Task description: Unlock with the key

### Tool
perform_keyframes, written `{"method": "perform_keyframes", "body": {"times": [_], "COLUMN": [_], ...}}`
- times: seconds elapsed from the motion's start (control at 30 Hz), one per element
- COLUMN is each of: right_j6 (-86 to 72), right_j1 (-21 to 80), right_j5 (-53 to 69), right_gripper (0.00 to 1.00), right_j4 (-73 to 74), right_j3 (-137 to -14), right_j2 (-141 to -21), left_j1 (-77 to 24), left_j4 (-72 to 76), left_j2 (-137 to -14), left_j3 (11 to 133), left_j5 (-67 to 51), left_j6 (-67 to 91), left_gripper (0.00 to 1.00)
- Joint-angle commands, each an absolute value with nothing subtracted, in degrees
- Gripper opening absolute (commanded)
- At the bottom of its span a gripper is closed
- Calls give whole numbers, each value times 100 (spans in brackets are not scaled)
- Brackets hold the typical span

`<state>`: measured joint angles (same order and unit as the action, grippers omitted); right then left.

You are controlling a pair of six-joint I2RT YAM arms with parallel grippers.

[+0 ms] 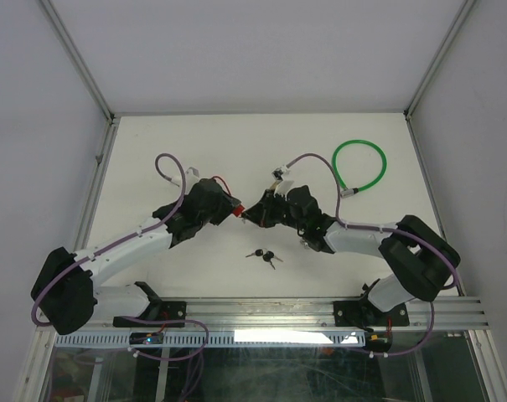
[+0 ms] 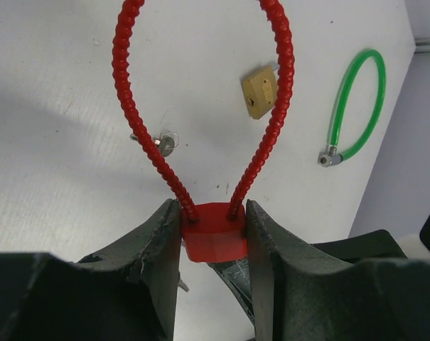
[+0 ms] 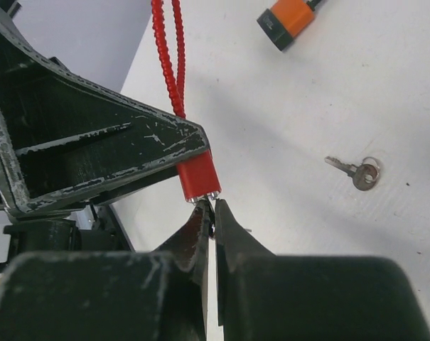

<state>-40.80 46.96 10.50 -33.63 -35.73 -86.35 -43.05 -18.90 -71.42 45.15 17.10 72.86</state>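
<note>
My left gripper (image 1: 235, 209) is shut on the red lock body (image 2: 215, 234), a finger on each side. The lock's red ribbed cable loop (image 2: 200, 85) rises away from the jaws. In the right wrist view the red lock (image 3: 199, 176) hangs from the left fingers (image 3: 94, 149) with its silver end downward. My right gripper (image 3: 213, 207) is pinched nearly shut right below that end, on a thin key that is mostly hidden between the fingertips. In the top view the right gripper (image 1: 253, 214) meets the left one at mid table.
A green cable lock (image 1: 360, 167) lies at the back right. A brass padlock (image 2: 261, 92) and an orange padlock (image 3: 289, 18) lie on the table. Loose keys (image 1: 264, 255) lie in front of the grippers, one with a ring (image 3: 357, 170).
</note>
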Motion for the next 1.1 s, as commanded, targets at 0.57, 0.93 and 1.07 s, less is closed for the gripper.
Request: {"method": "perform_keyframes", "body": {"times": [0.57, 0.93, 1.07], "right_j6": [-7841, -8510, -8308], "right_j1": [3810, 3717, 3571], "right_j5": [2962, 3355, 3423], "right_gripper": [0, 3, 17], "right_j4": [-6677, -6909, -6678], "right_j3": [-3551, -3545, -3479], "right_j2": [-9265, -9458, -9242], "left_j1": [-4696, -4677, -4629], "left_j4": [2242, 2794, 2721], "left_j2": [-5000, -4544, -4538], "left_j3": [2401, 2114, 2137], "left_j5": [395, 543, 634], "left_j6": [6438, 6141, 6178], "left_gripper": [0, 0, 0]}}
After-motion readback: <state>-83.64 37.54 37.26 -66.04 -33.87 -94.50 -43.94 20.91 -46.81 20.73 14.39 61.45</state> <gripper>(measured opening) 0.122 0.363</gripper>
